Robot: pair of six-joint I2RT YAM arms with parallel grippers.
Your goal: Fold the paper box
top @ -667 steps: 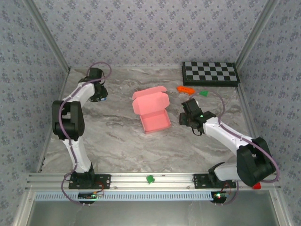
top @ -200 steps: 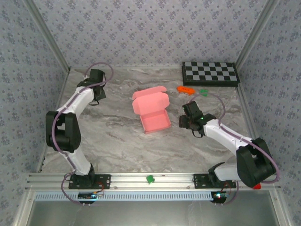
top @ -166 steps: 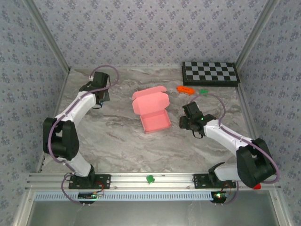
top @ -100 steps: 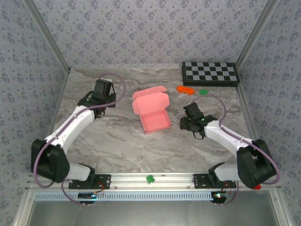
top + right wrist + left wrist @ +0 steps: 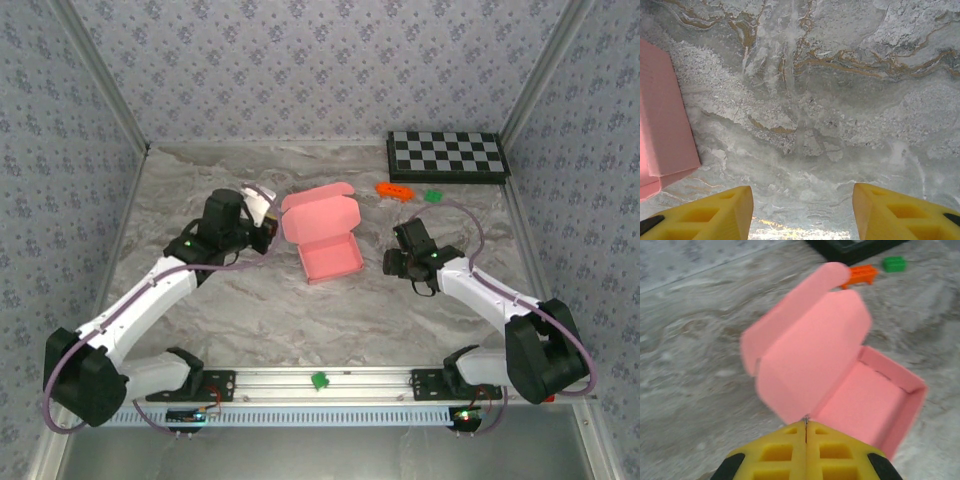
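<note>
Paper box (image 5: 322, 235) unmoved; left gripper (image 5: 266, 213), closed, swung in beside it.

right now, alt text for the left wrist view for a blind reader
A salmon-pink paper box sits open on a marble table, lid raised beside its tray. The left arm's yellow fingers, pressed shut, point at it from the bottom edge; an orange block and green block lie beyond.

Salmon-pink paper box (image 5: 320, 225), grey marbled table (image 5: 250, 300), black-white checkerboard (image 5: 447, 155)

The left end effector (image 5: 806, 426) is stretched forward with jaws pressed together; the right end effector (image 5: 802, 194) points down, jaws apart.
</note>
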